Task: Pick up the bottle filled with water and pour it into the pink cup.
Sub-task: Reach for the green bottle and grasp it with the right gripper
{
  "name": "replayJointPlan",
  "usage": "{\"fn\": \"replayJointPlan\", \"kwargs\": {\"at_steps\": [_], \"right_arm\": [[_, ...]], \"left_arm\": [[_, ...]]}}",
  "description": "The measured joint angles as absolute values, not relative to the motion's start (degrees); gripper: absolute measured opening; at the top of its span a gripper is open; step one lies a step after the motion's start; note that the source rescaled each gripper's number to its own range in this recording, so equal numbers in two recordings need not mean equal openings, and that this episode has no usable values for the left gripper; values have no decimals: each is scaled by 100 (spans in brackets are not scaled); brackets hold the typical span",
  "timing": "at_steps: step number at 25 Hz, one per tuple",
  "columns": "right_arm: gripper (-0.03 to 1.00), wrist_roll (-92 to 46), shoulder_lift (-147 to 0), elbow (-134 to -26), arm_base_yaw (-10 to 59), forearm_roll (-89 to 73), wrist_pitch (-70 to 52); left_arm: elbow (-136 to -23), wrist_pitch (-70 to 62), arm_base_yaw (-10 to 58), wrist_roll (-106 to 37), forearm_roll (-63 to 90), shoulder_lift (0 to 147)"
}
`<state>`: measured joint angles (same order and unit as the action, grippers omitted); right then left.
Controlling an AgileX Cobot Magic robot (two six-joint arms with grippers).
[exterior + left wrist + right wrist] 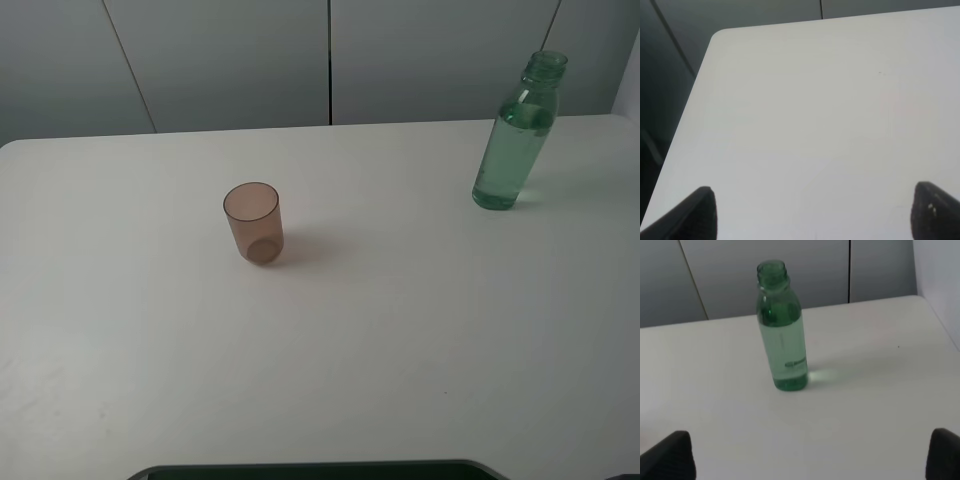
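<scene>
The green bottle (515, 135) stands upright and capless at the far right of the white table (400, 330), water filling it to the shoulder. It also shows in the right wrist view (782, 330), ahead of my right gripper (812, 455), which is open and empty and well short of it. The pink cup (253, 222) stands upright left of the table's middle, apart from the bottle. My left gripper (812, 215) is open and empty over bare table near its left corner. Neither gripper shows in the exterior high view.
Grey wall panels (330, 60) run behind the table's far edge. The table's rounded far-left corner (720, 35) shows in the left wrist view. A dark edge (320, 470) lies along the near side of the table.
</scene>
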<state>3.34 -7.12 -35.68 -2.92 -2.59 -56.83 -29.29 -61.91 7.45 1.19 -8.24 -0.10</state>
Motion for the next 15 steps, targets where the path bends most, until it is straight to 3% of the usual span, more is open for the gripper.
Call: {"fn": "replayJointPlan", "kwargs": {"at_steps": [5,15], "right_arm": [[100,42,-1597,-3555,-292,-664,-4457],[100,202,-3440,-2549,-292,-587,-380]], "left_arm": [[-2929,-6191,745,119,-824,-10],[-2929,-6191,745,119,-824,-10]]}}
